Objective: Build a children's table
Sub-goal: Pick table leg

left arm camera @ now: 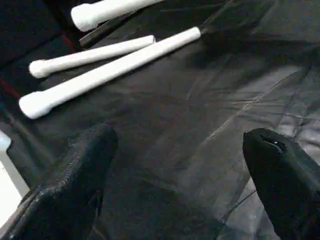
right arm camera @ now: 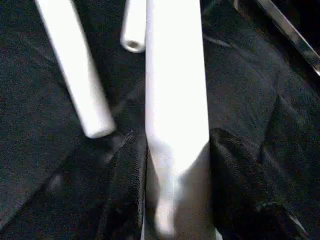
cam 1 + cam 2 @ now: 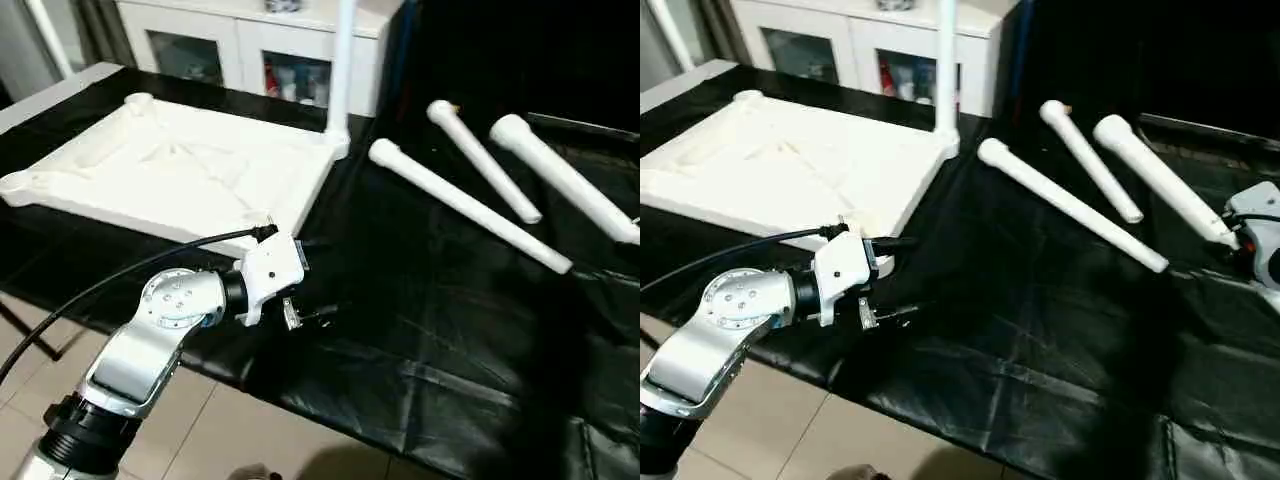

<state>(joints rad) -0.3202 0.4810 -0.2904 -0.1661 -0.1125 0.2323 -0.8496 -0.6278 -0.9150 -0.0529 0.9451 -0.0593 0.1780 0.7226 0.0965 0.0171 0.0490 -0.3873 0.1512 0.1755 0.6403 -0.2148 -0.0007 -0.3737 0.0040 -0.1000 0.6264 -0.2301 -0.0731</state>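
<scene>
Seemingly all-white table top (image 3: 190,165), ribbed.

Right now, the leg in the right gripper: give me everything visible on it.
The leg is a long white tube, smooth plastic by the look, tapered from a thick rounded end to a narrower end. It is held tilted over the black sheet, farthest right of three loose legs. The right gripper is closed on its narrow end, one black finger on each side. Whether its thick end rests on the sheet I cannot tell.

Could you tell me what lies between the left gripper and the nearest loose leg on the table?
Only bare black sheet: the left wrist view shows nothing between the open left gripper and the nearest leg.
</scene>
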